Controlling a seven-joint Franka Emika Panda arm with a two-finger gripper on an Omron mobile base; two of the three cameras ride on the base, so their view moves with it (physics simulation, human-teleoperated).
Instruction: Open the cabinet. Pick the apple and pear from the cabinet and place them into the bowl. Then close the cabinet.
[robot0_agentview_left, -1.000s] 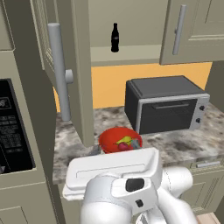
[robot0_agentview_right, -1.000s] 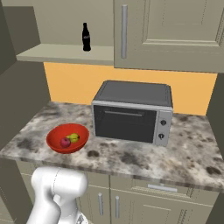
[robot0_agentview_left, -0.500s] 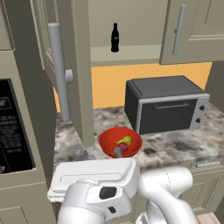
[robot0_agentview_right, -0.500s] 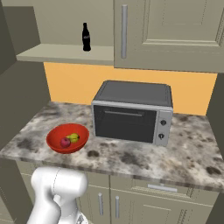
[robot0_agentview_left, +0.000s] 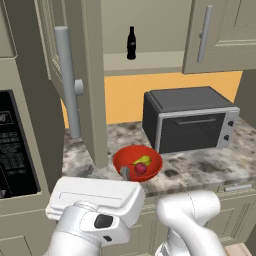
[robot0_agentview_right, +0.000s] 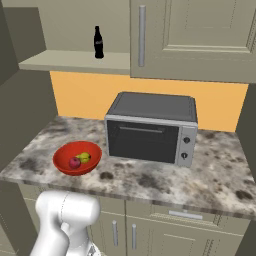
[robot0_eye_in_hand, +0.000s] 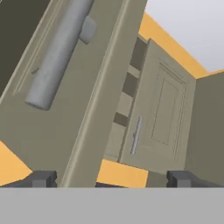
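Cabinet (robot0_agentview_left: 90, 75) left door swung fully out toward the camera, bar handle (robot0_agentview_left: 67, 82) facing out; right door (robot0_agentview_left: 215, 35) shut. Apple (robot0_agentview_left: 141, 168) and pear (robot0_agentview_left: 142, 161) both lie in the red bowl (robot0_agentview_left: 150, 154), touching or nearly so, apple on the near side in the left base view. Bowl sits on the marbled countertop (robot0_agentview_right: 150, 182), just left of the toaster oven (robot0_agentview_right: 150, 127) and below the open shelf. Shelf itself now carries a dark cola bottle (robot0_agentview_right: 99, 42); no fruit seen on it. Judged progress: opening and both fruit transfers done; closing the cabinet is the one step left. Hand (robot0_eye_in_hand: 111, 179) is released, fingertips (robot0_eye_in_hand: 43, 178) spread wide with nothing between them, looking up along the edge of the open door with the bar handle up and to the left in the hand view. No contact with door or handle visible. Next move likely calls for getting behind the door face or onto the handle to push it shut.
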